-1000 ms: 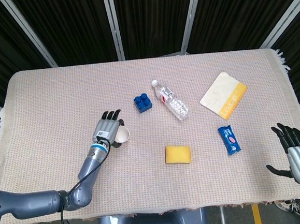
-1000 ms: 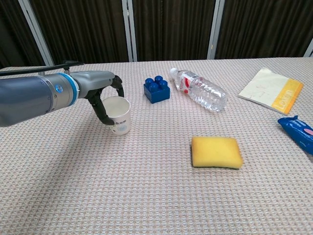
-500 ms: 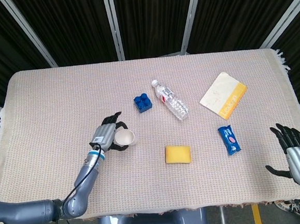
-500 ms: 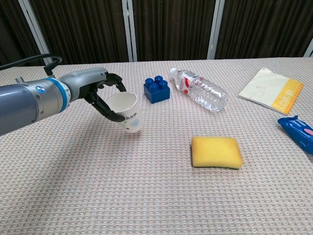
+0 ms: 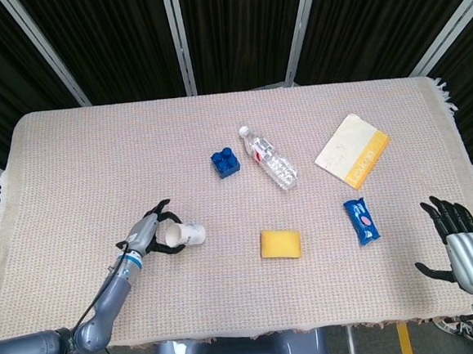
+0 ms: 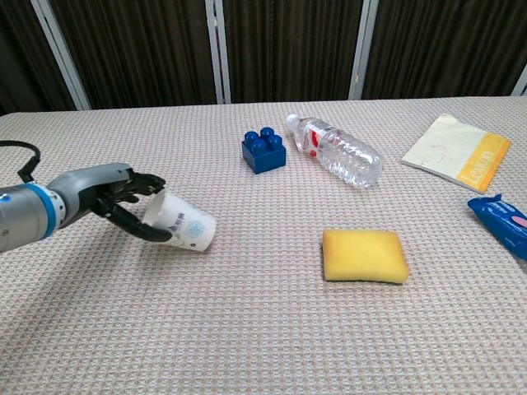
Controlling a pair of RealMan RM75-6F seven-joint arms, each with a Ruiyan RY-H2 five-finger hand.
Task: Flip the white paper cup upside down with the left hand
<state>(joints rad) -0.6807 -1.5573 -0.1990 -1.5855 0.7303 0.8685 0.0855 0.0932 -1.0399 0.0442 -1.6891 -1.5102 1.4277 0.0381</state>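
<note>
While the left hand (image 6: 111, 202) has its fingers (image 5: 159, 208) wrapped round the white paper cup (image 6: 181, 230), tipped sideways just above the tabletop (image 5: 95, 155), I'd say it's halfway: upending and setting down remain.

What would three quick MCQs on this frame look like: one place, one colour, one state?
1. What lies nearest the yellow sponge?
A. booklet B. blue snack packet C. water bottle
2. The toy brick is:
A. red B. green C. blue
3. The white paper cup is:
A. tipped sideways, held in the left hand B. upright, free C. inverted on the cloth

Key: 1 C, the bottle's base end lies nearest the sponge; 2 C, plainly blue in both views; 3 A, fingers wrap its rim end, base pointing right.
</note>
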